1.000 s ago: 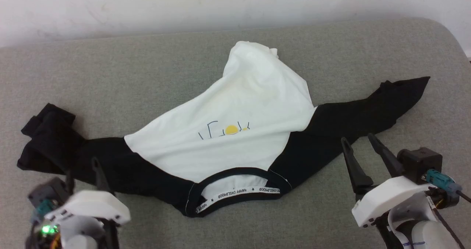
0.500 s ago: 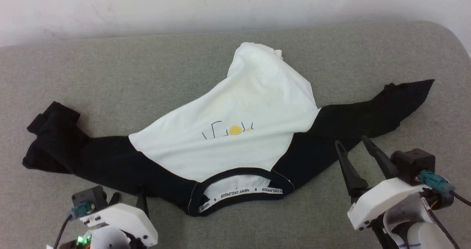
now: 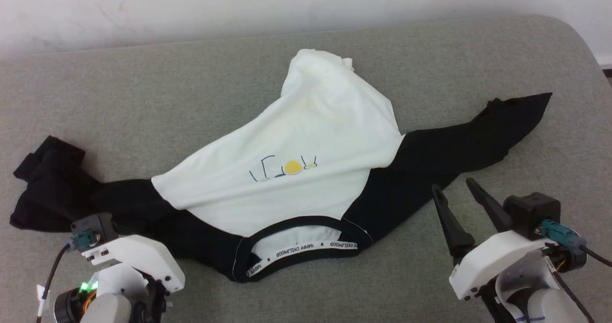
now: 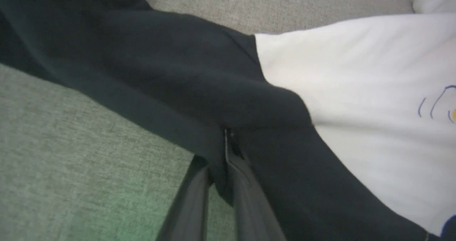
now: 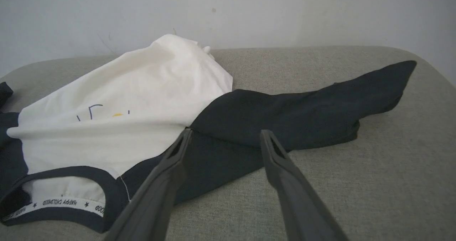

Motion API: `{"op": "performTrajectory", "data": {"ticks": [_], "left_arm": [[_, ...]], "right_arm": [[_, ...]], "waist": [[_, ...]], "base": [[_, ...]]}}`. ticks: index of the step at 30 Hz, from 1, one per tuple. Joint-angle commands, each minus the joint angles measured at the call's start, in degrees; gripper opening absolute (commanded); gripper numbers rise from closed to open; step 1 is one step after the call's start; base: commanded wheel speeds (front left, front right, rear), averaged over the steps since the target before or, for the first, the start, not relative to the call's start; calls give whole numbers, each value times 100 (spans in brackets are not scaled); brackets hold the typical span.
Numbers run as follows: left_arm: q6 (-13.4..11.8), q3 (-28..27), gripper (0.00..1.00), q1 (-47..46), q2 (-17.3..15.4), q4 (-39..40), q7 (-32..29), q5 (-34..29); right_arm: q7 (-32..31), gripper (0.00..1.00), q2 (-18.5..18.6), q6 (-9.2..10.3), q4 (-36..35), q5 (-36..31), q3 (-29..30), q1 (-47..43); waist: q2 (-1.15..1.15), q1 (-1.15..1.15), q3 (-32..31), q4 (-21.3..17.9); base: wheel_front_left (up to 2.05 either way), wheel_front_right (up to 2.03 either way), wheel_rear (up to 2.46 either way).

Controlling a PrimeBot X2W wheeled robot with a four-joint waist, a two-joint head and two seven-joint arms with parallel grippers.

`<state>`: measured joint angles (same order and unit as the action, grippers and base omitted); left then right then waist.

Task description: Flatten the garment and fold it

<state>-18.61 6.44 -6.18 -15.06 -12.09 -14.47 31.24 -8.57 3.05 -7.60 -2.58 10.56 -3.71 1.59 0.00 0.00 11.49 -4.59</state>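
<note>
The garment [image 3: 306,132] lies crumpled on the grey cushion, neck opening toward me. Its white body is bunched up toward the wall. One black sleeve [image 3: 483,132] stretches out to the right and the other [image 3: 48,189] lies in a heap at the left. In the left wrist view my left gripper [image 4: 225,141] is shut on the near edge of the black left sleeve [image 4: 171,73]. In the head view its white wrist housing [image 3: 136,261] sits at that sleeve's edge, covering the fingers. My right gripper [image 3: 453,186] stands open just short of the right sleeve [image 5: 306,105], with nothing between its fingers.
The grey cushion [image 3: 143,93] runs back to a white wall [image 3: 239,3]. Its rounded corner [image 3: 581,41] falls away at the far right. The black right sleeve lies ahead of the right gripper [image 5: 392,169], and bare cushion left of the left gripper's fingers [image 4: 71,155].
My left gripper has moved in under the black left sleeve's near edge and shut on it. The right arm has barely moved. The head view has shifted slightly.
</note>
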Motion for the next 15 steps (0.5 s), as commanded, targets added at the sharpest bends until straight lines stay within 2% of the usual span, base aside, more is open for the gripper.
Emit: {"op": "performTrajectory", "data": {"ticks": [1,8,15], "left_arm": [[39,41,0,92,45,-168,-51,41],[-72,-230,0,339,85,-11,565,63],[-16,-150,0,372,159,-21,648,90]], "right_arm": [[-24,100,-17,11,13,-8,16,-45],[-542,100,-17,11,258,229,70,-106],[-1017,100,-17,11,908,931,414,302]], "waist": [[0,0,3,-8],[0,0,7,81],[0,0,84,286]], "base": [[0,0,0],[0,0,0],[0,0,0]]}}
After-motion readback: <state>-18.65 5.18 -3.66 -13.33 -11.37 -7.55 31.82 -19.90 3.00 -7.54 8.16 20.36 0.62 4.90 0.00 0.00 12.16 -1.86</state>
